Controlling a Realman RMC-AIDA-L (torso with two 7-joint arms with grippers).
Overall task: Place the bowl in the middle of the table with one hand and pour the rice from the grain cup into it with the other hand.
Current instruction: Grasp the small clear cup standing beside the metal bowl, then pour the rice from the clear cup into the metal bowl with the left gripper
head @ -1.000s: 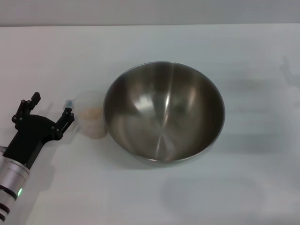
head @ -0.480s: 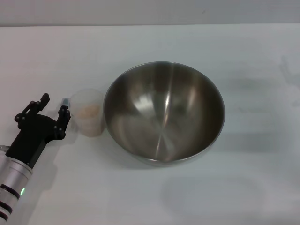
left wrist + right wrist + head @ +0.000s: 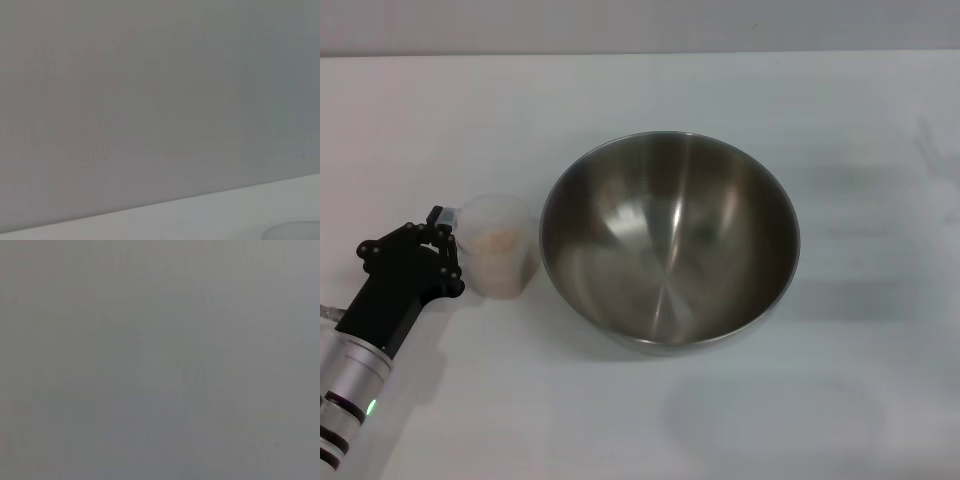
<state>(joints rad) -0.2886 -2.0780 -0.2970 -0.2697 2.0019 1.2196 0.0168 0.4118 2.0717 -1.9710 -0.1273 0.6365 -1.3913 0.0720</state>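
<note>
The large steel bowl stands empty at the middle of the white table. The small transparent grain cup stands just left of the bowl, almost touching it, with rice inside. My left gripper is at the cup's left side, with its fingers closed together at the cup's handle. The right gripper is out of view. The right wrist view shows only plain grey.
The left arm reaches in from the lower left corner. Bare tabletop lies to the right of the bowl and in front of it. The table's far edge meets a grey wall.
The left gripper's fingers have gone from open beside the cup to closed at its handle. The cup has shifted slightly to the left, away from the bowl. The bowl has not moved.
</note>
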